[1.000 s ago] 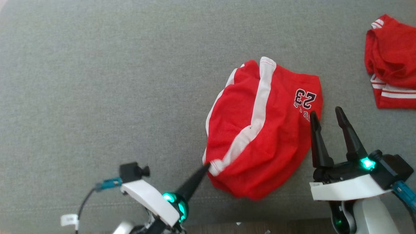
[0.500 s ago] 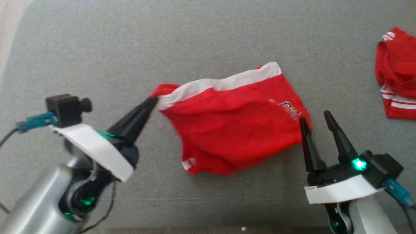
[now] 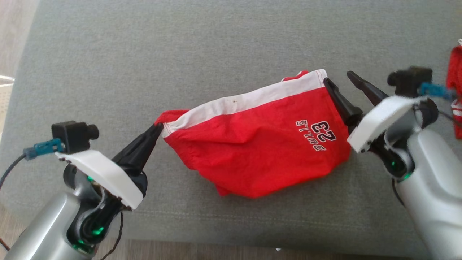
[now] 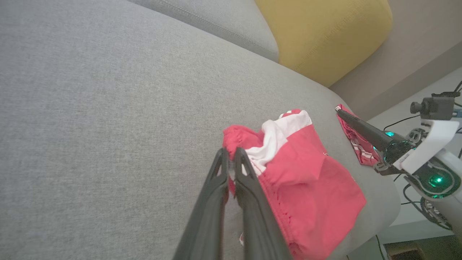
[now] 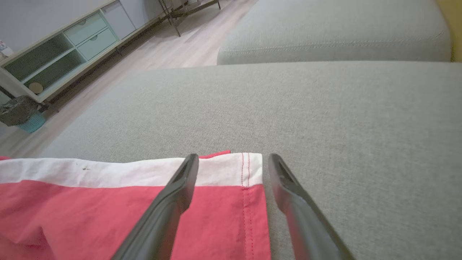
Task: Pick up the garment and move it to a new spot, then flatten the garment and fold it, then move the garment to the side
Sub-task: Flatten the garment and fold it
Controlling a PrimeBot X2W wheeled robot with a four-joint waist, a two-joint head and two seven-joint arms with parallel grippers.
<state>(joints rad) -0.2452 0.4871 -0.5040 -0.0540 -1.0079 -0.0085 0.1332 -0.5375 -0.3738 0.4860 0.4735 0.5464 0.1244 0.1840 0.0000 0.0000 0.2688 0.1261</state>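
Pinching one waistband corner of the shorts (image 3: pixel 260 151), the left end effector (image 3: pixel 157 126) is clamped tight; the right end effector (image 3: pixel 338 77) hangs spread astride the other. Shorts lie rumpled on the sofa (image 3: pixel 144 54): flattening underway, folding ahead.

A grey sofa seat (image 3: pixel 180 54) spreads across the head view. At its 3 o'clock edge lies a crumpled red cloth with white stripes (image 3: pixel 455 68). In the left wrist view, a yellow cushion (image 4: pixel 325 32) sits at 1 o'clock, just beside a grey back cushion (image 4: pixel 223 21). The right wrist view shows a pale cabinet (image 5: pixel 61 50) with green drawers at 10 o'clock, a wooden floor (image 5: pixel 162 54) at 11 o'clock, and a teal basket (image 5: pixel 30 122) at 9 o'clock.
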